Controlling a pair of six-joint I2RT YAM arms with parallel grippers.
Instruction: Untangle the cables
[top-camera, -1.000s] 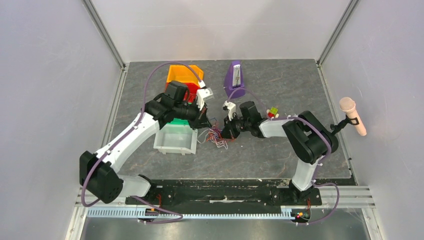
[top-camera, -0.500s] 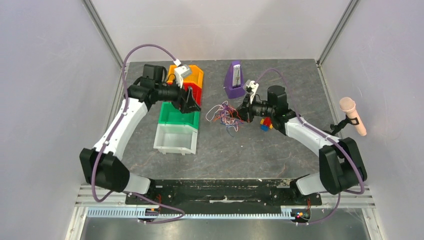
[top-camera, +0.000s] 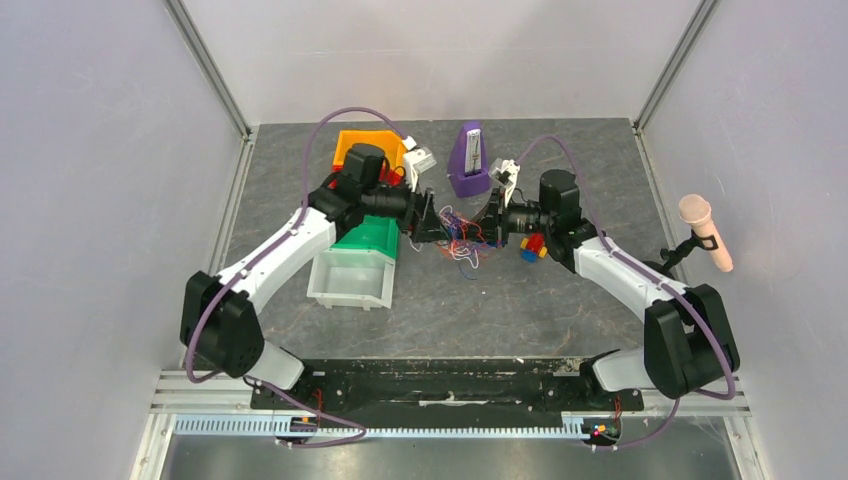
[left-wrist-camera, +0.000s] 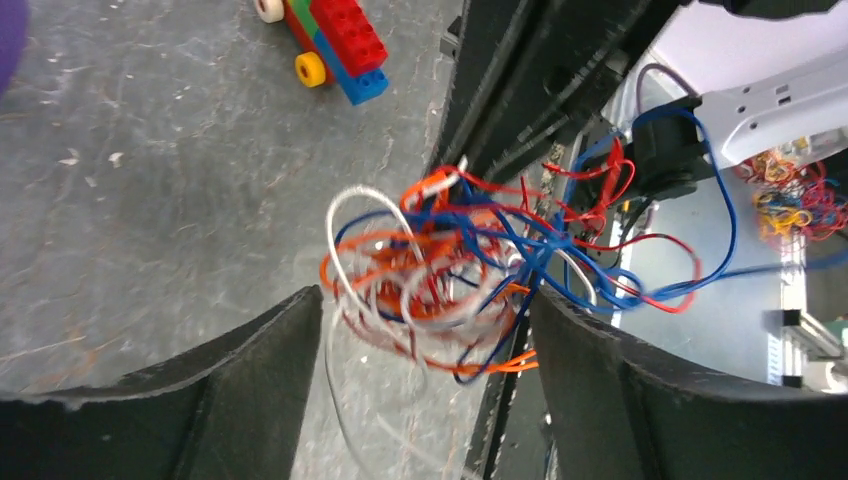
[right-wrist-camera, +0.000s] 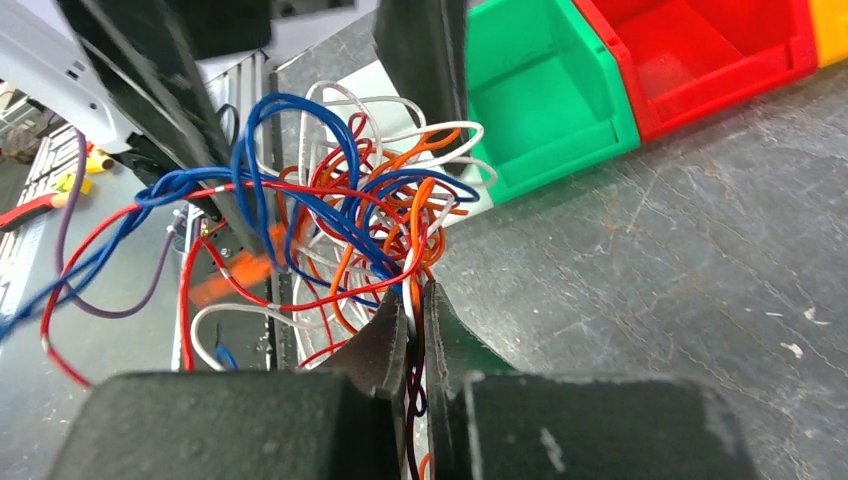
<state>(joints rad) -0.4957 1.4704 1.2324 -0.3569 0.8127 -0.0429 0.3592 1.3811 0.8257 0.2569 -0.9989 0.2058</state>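
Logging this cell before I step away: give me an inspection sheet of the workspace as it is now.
Surface: grey mat, scuffed.
Job's things: wires, one multicoloured knot between the grippers.
Clutter: bins, purple metronome, toy bricks.
Grippers: left gripper open, a finger either side of the knot; right gripper shut on a few strands.
Cables: purple lead looped over each arm.
Surroundings: white walls; microphone at the right.
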